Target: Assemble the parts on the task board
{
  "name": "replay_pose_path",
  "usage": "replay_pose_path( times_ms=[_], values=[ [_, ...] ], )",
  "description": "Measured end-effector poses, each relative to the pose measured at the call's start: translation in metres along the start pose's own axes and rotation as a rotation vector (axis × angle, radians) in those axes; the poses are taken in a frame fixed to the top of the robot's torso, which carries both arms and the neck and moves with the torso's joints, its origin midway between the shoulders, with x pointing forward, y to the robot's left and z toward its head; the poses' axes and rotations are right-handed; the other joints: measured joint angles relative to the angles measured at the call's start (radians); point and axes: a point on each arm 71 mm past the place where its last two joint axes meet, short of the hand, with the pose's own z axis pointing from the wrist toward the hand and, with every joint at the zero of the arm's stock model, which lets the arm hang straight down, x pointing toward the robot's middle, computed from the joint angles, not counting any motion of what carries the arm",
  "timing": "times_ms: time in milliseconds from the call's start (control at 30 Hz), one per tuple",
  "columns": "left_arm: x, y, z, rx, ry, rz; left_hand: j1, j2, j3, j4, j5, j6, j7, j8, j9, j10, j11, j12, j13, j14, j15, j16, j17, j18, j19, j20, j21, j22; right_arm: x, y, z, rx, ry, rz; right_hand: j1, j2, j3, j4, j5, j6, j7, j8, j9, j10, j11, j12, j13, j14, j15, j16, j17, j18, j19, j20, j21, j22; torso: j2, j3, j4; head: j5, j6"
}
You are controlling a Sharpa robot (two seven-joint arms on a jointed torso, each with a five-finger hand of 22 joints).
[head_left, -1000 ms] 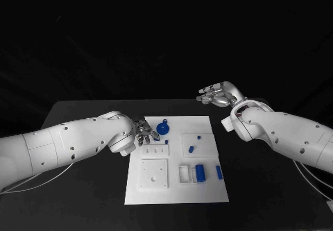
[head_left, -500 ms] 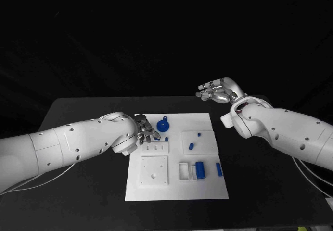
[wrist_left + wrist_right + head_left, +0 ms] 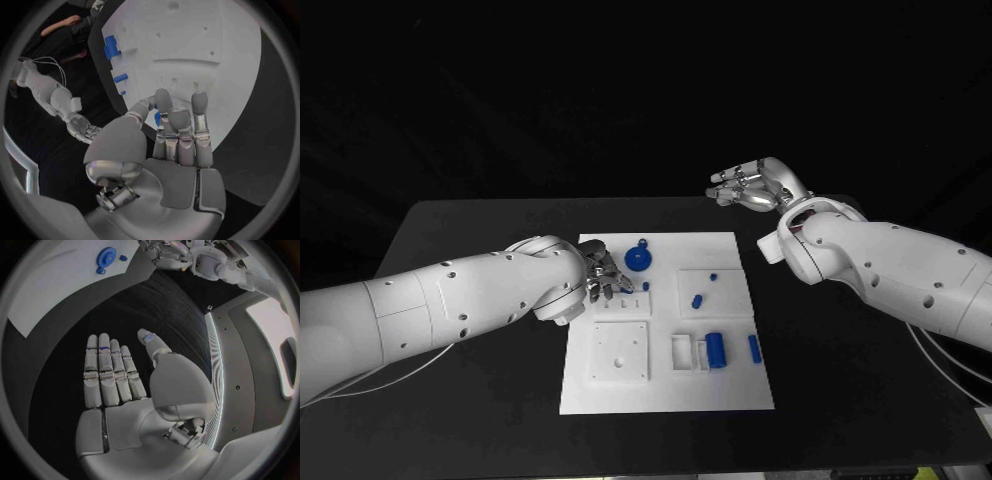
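The board (image 3: 668, 395) lies mid-table (image 3: 473, 400). The left hand (image 3: 599, 275) hovers over the board's left edge, fingers together and reaching down, and seems to pinch a small blue part (image 3: 157, 118) between thumb and fingertips. A blue disc (image 3: 639, 262) sits just beside it, near the board's far edge. More blue parts (image 3: 717, 351) lie toward the board's right side. The right hand (image 3: 756, 187) is raised beyond the table's far right, well clear of the board, flat-palmed and holding nothing.
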Motion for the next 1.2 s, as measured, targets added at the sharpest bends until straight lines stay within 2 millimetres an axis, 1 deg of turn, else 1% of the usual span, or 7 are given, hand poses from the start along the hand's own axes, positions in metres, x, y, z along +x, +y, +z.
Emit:
replay_pose_path(
  times_ms=[200, 333, 467, 667, 967, 1100, 1200],
  values=[
    [0.0023, 0.0015, -0.0001, 0.001, 0.008, 0.010, -0.001, 0.001, 0.000, 0.000, 0.000, 0.000, 0.000, 0.002, 0.000, 0.000, 0.000, 0.013, 0.003, 0.000, 0.000, 0.010, 0.005, 0.000, 0.010, 0.003, -0.029, 0.037, 0.0005, 0.0004, 0.0000, -0.001, 0.002, 0.001, -0.004, -0.004, 0.000, 0.000, 0.005, 0.000, 0.000, 0.000, 0.000, 0.000, 0.000, 0.000, 0.000, 0.000, 0.000, 0.000, 0.000, 0.000, 0.000, 0.000, 0.000, -0.001, 0.000, -0.0002, 0.0004, 0.000, -0.002],
    [0.0037, 0.0024, -0.0003, 0.001, 0.015, 0.016, -0.007, 0.007, 0.000, 0.000, 0.002, 0.000, 0.000, 0.004, 0.000, 0.000, 0.000, 0.019, 0.005, 0.000, 0.000, 0.016, 0.012, 0.000, 0.023, 0.003, -0.059, 0.070, 0.0008, 0.0005, 0.0002, -0.001, 0.003, 0.002, -0.004, -0.004, 0.000, 0.000, 0.009, 0.000, 0.000, 0.000, 0.000, 0.000, 0.000, 0.000, 0.000, 0.000, 0.000, 0.000, 0.000, 0.000, -0.004, 0.004, 0.000, -0.001, 0.000, -0.0002, 0.0005, 0.000, -0.004],
    [0.0060, 0.0032, -0.0004, 0.001, 0.025, 0.023, -0.015, 0.015, 0.000, 0.000, 0.017, 0.000, 0.000, 0.004, 0.000, -0.002, 0.002, 0.036, 0.012, 0.003, 0.004, 0.039, 0.039, 0.000, 0.032, 0.003, -0.085, 0.102, 0.0008, 0.0003, 0.0003, -0.001, 0.004, 0.002, -0.004, -0.004, 0.006, 0.000, 0.009, 0.000, 0.000, 0.000, 0.000, 0.000, 0.000, 0.000, 0.000, 0.000, 0.000, 0.000, 0.000, 0.000, -0.004, 0.004, 0.000, -0.001, 0.000, -0.0002, 0.0005, 0.001, -0.005],
    [0.0090, 0.0048, -0.0002, 0.000, 0.037, 0.033, -0.020, 0.020, 0.000, 0.000, 0.020, 0.000, 0.000, 0.004, 0.000, -0.002, 0.002, 0.053, 0.022, 0.003, 0.004, 0.057, 0.071, 0.000, 0.046, 0.003, -0.116, 0.145, 0.0010, 0.0000, 0.0005, 0.000, 0.006, 0.003, -0.004, -0.004, 0.006, 0.000, 0.013, 0.000, 0.000, 0.000, 0.000, 0.000, 0.000, 0.000, 0.000, -0.001, 0.001, 0.000, 0.000, 0.000, -0.004, 0.004, 0.000, -0.001, 0.000, -0.0001, -0.0001, 0.002, -0.008],
    [0.0099, 0.0072, 0.0003, -0.005, 0.040, 0.044, -0.020, 0.020, 0.001, 0.001, 0.021, 0.000, 0.000, 0.004, 0.000, -0.002, 0.006, 0.065, 0.033, 0.003, 0.004, 0.069, 0.082, 0.000, 0.060, 0.003, -0.139, 0.149, 0.0008, -0.0004, 0.0007, 0.001, 0.007, 0.003, -0.004, -0.004, 0.006, 0.000, 0.014, 0.000, 0.000, 0.000, 0.000, 0.000, 0.000, 0.000, 0.000, -0.004, 0.004, 0.000, 0.000, 0.000, -0.004, 0.004, 0.000, -0.001, 0.000, 0.0010, -0.0003, 0.003, -0.010],
    [0.0094, 0.0082, 0.0007, -0.007, 0.039, 0.049, -0.024, 0.020, 0.002, 0.002, 0.040, 0.000, 0.000, 0.004, 0.001, -0.002, 0.006, 0.065, 0.036, 0.003, 0.004, 0.072, 0.086, 0.000, 0.060, 0.003, -0.139, 0.149, 0.0012, -0.0003, 0.0009, 0.001, 0.008, 0.004, -0.004, -0.004, 0.006, 0.000, 0.014, 0.000, 0.000, 0.000, 0.000, 0.000, 0.000, 0.000, 0.000, -0.004, 0.004, 0.000, 0.000, 0.000, -0.004, 0.004, 0.000, -0.001, 0.000, 0.0010, -0.0003, 0.002, -0.011],
    [0.0092, 0.0087, 0.0009, -0.008, 0.039, 0.055, -0.038, 0.021, 0.002, 0.002, 0.052, 0.000, 0.000, 0.004, 0.028, -0.002, 0.006, 0.065, 0.036, 0.003, 0.004, 0.073, 0.091, 0.000, 0.060, 0.003, -0.139, 0.148, 0.0013, -0.0004, 0.0010, 0.001, 0.008, 0.004, -0.004, -0.004, 0.006, 0.000, 0.014, 0.000, 0.000, 0.000, 0.000, 0.000, 0.000, 0.000, 0.000, -0.004, 0.004, 0.000, 0.000, 0.000, -0.004, 0.004, 0.000, -0.001, 0.000, 0.0012, -0.0003, 0.002, -0.012]
  ],
)
